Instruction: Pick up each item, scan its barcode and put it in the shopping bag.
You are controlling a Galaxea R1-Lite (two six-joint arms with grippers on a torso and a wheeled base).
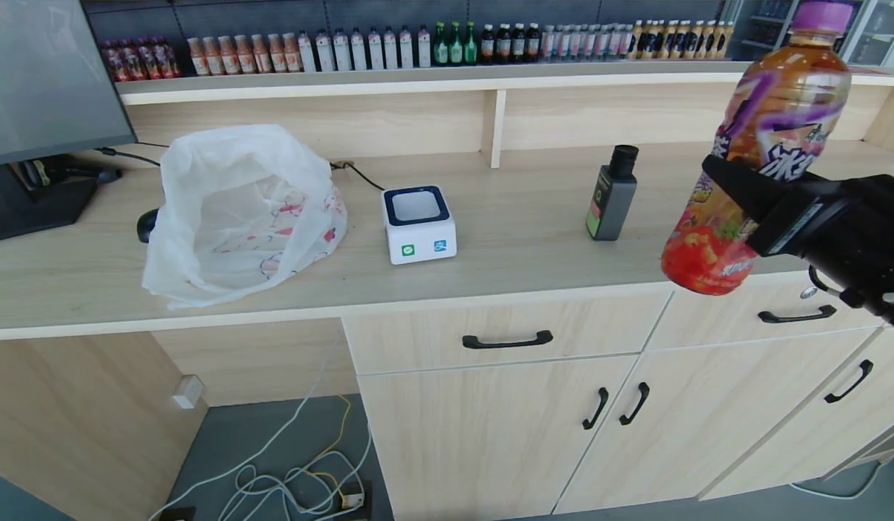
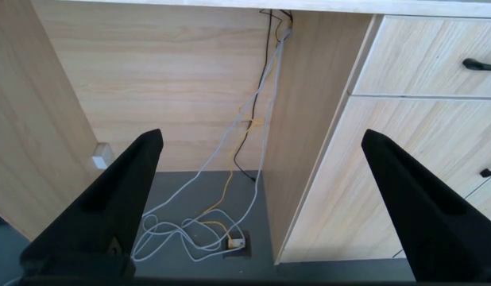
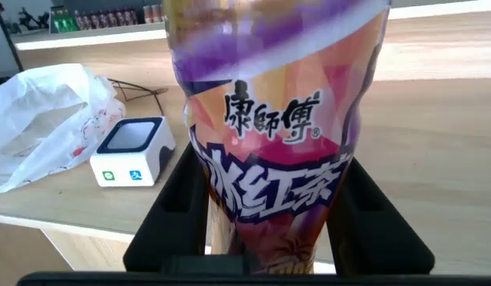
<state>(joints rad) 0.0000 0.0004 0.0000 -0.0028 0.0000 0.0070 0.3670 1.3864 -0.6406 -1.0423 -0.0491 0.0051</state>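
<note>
At the upper right of the head view, the orange drink bottle (image 1: pixel 769 137) loses the top of its purple cap to the frame edge. The right gripper (image 1: pixel 743 189) covers a band of its label, and the far finger is hidden behind it. At the left, the shopping bag (image 1: pixel 237 210) hides most of a black mouse (image 1: pixel 146 224). The monitor (image 1: pixel 49 72) is cut off by the upper left corner. The shelf bottles (image 1: pixel 418 47) along the top are too small for their labels to be told.

Right pincer (image 1: pixel 740 189) grips the bottle (image 1: pixel 780 108) aloft; left pincer (image 2: pixel 261 147) hangs spread wide.
</note>
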